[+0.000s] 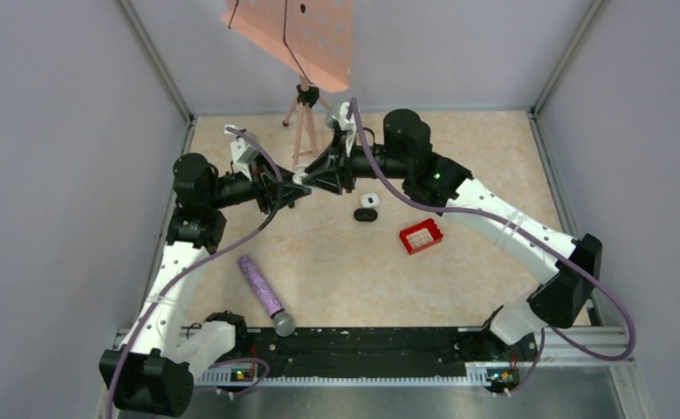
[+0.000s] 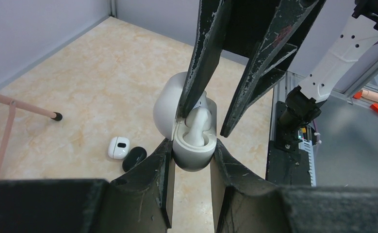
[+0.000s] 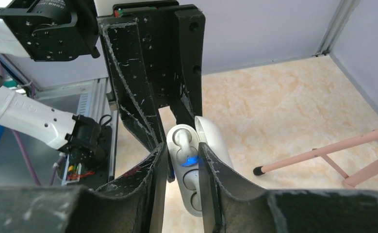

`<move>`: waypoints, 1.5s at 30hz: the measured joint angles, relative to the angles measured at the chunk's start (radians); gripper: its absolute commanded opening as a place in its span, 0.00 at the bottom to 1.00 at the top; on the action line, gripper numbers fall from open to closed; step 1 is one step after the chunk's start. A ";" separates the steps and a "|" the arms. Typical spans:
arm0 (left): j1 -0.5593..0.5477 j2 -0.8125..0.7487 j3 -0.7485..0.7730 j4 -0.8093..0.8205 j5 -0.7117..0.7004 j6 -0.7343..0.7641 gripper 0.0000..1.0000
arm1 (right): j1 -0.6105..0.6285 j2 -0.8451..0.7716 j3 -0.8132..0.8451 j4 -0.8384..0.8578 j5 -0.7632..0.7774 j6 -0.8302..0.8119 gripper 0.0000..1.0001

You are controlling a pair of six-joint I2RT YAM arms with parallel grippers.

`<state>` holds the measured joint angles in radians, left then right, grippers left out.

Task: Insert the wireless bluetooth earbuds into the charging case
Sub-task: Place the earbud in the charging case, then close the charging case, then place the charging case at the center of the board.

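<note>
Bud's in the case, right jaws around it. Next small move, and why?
Probably back the right gripper straight out along the stem. Its jaws stand apart beside the earbud, which sits in the case with the blue light on, and the left gripper holds the case. A sideways pull could drag it out. The second well is empty.

The charging case [image 2: 191,158] is smooth, glossy white plastic; the tabletop [image 2: 104,73] matt, marbled beige.
</note>
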<state>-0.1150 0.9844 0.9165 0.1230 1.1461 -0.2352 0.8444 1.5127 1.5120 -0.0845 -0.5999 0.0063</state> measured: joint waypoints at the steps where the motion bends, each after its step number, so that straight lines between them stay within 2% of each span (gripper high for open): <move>1: -0.002 0.000 0.000 0.000 0.000 0.002 0.00 | 0.000 0.000 0.010 -0.024 -0.003 -0.013 0.34; 3: -0.003 0.000 0.000 0.000 -0.002 0.004 0.00 | 0.002 -0.005 0.025 -0.060 -0.007 -0.034 0.40; 9: -0.003 0.000 0.000 0.001 -0.002 0.008 0.00 | 0.005 -0.059 0.027 -0.134 -0.006 -0.085 0.42; 13: -0.003 0.000 0.000 0.000 0.000 0.019 0.00 | 0.005 -0.085 0.027 -0.140 0.003 -0.104 0.60; 15: -0.003 0.000 0.000 0.000 0.010 0.030 0.00 | 0.003 -0.090 0.027 -0.140 0.005 -0.118 0.77; 16: -0.003 0.000 0.000 -0.001 0.013 0.035 0.00 | 0.003 -0.090 0.027 -0.142 0.005 -0.125 0.82; 18: -0.003 0.000 0.000 -0.007 0.022 0.055 0.00 | -0.003 -0.090 0.027 -0.156 0.003 -0.138 0.88; 27: -0.006 -0.011 0.000 -0.045 0.044 0.139 0.00 | -0.011 -0.038 0.035 -0.244 -0.066 -0.167 0.89; 34: -0.007 -0.006 0.000 -0.043 -0.016 0.095 0.00 | -0.012 -0.016 0.035 -0.263 -0.091 -0.182 0.90; 40: -0.011 0.031 -0.003 -0.037 -0.081 0.016 0.00 | -0.014 -0.064 -0.001 -0.295 0.065 -0.243 0.94; 45: -0.011 0.055 -0.047 -0.039 -0.106 -0.007 0.00 | -0.084 -0.212 -0.158 -0.338 0.200 -0.306 0.94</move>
<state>-0.1257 1.0393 0.8692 0.0837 1.0405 -0.2420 0.7609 1.3006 1.3544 -0.4225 -0.3996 -0.3000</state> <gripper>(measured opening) 0.324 0.942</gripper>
